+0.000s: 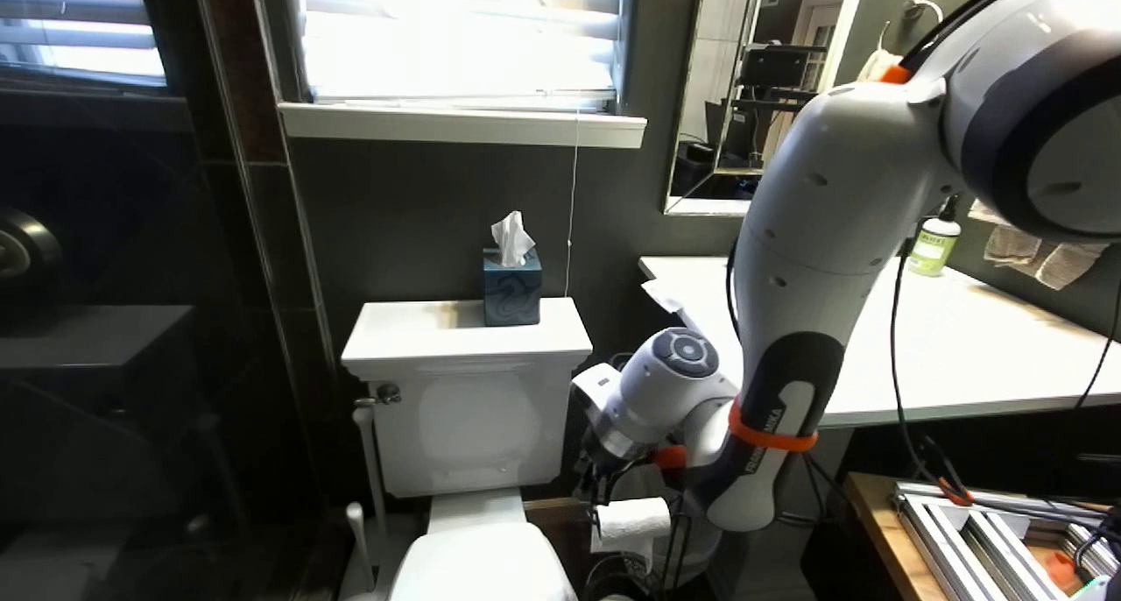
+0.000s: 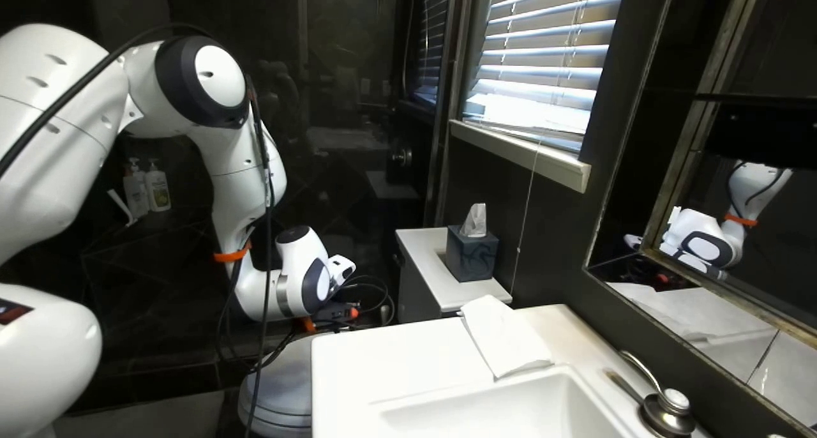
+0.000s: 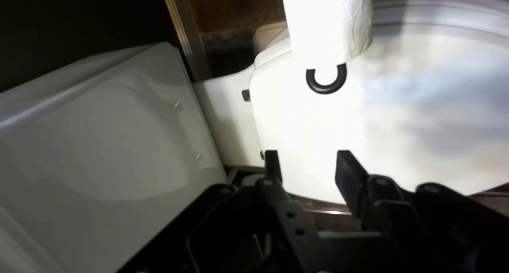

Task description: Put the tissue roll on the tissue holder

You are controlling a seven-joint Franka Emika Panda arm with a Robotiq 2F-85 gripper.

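Observation:
The white tissue roll (image 1: 634, 520) sits on the arm of a dark wire tissue holder (image 1: 680, 544) beside the toilet, with a loose sheet hanging below it. In the wrist view the roll (image 3: 326, 22) is at the top, and the black curved end of the holder (image 3: 326, 89) sticks out past it. My gripper (image 3: 308, 161) is open and empty, its two fingers apart over the toilet lid, clear of the roll in that view. In an exterior view the dark gripper (image 1: 597, 487) is beside the roll's left end, its fingertips hard to make out. The roll is hidden in an exterior view.
The toilet lid (image 3: 397, 125) and tank (image 1: 477, 426) are close to the gripper. A blue tissue box (image 1: 512, 294) stands on the tank lid. A white sink counter (image 1: 884, 356) is at the right, and a plunger handle (image 1: 359, 531) stands left of the toilet.

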